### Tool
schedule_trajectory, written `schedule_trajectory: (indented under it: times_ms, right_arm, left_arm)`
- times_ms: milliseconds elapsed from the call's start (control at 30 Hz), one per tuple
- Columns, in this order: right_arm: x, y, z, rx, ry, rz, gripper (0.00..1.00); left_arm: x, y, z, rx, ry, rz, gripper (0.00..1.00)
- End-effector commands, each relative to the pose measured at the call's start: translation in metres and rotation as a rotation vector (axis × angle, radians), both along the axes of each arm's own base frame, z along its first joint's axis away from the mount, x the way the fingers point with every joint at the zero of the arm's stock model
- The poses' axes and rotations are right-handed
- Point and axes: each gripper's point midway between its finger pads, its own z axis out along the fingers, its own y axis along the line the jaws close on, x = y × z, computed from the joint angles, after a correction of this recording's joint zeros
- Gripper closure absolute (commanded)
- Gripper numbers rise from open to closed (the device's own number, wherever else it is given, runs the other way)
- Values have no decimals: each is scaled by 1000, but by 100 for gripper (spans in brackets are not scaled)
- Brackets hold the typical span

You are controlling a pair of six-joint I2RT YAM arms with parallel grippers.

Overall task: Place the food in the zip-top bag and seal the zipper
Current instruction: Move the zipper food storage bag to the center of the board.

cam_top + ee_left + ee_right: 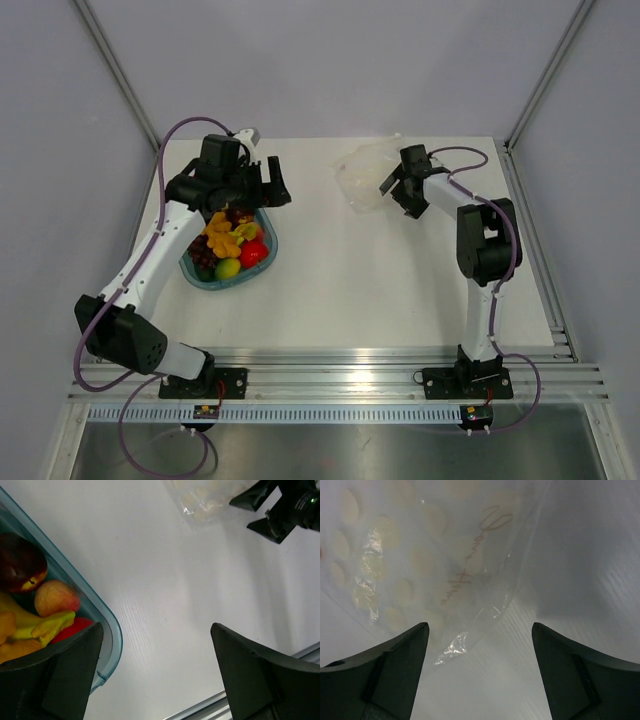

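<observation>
Bright and even from above in the overhead view, with soft pale shadows under both arms on the white counter (380, 290) and a dull shine on the metal rail (340, 372). From the left wrist, fairly sharp on the bowl (111, 630) and fruit (56, 597), yet dark and blurred on the close fingers (70, 675) of the left end effector (156, 629). From the right wrist, softly focused overall; small white glints on the creased bag (455, 580), grey shade on the counter beside it, black unlit fingers (395, 675) of the right end effector (480, 626).
</observation>
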Motion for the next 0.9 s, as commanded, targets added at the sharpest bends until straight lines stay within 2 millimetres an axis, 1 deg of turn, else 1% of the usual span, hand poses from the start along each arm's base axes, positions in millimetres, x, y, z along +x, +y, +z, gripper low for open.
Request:
schedule_trajectory:
  times_ms: [0,33,100,133,167,200,233,267,333,400,433,467,500,533,567,600,667,700,733,767,800,833,867]
  right_arm:
    - [31,15,2,121,-85,-49,10]
    - [39,18,-1,138,-106,-45,18]
    - [45,21,0,151,-134,-27,27]
    - [53,25,4,160,-177,-6,33]
    - [55,30,10,187,-195,21,52]
    - [58,30,13,195,-211,40,66]
    - [61,32,23,200,-240,79,78]
    - [60,37,29,216,-246,118,100]
    - [55,40,43,202,-269,205,100]
    - [42,48,53,221,-267,290,100]
    - [27,54,65,235,-278,372,100]
    - [17,56,70,243,-282,409,100]
    - [7,58,75,247,-286,445,100]
    - [-14,56,83,236,-296,491,100]
    - [-29,62,90,267,-304,554,100]
    - [-53,61,97,273,-311,593,100]
    - [-83,63,104,282,-313,686,100]
    - [-106,62,111,287,-326,726,100]
    - [-121,63,114,291,-334,776,100]
    - [-133,62,118,293,-345,797,100]
    - [-152,59,126,286,-376,818,100]
    - [-162,60,130,296,-393,834,100]
    - [-170,59,135,299,-414,845,100]
  left_arm:
    - [-19,2,5,-2,2,-38,7]
    - [-21,4,10,2,-12,-35,7]
    - [-26,3,14,-4,-12,-57,6]
    - [-28,2,14,0,-4,-70,5]
    - [-28,1,18,-4,-7,-78,4]
    - [-29,0,19,-5,-7,-89,4]
    - [-29,1,18,5,-3,-95,3]
    - [-28,1,22,9,-13,-94,3]
    - [-25,4,24,27,-24,-92,2]
    - [-22,2,27,10,-22,-100,1]
    - [-20,3,28,-6,-14,-104,1]
    - [-17,1,23,-15,10,-114,1]
    - [-16,-3,25,-44,20,-135,1]
    - [-13,-2,24,-57,23,-134,1]
    - [-10,-6,17,-72,46,-150,1]
    - [-7,-7,15,-77,49,-152,1]
    - [-1,-15,7,-101,71,-186,1]
    - [1,-19,4,-114,82,-198,1]
    - [3,-23,2,-129,90,-210,1]
    - [0,-30,1,-165,113,-243,1]
    - [3,-35,-5,-187,136,-250,1]
    - [2,-38,-10,-205,155,-259,1]
    - [-2,-45,-11,-246,173,-295,1]
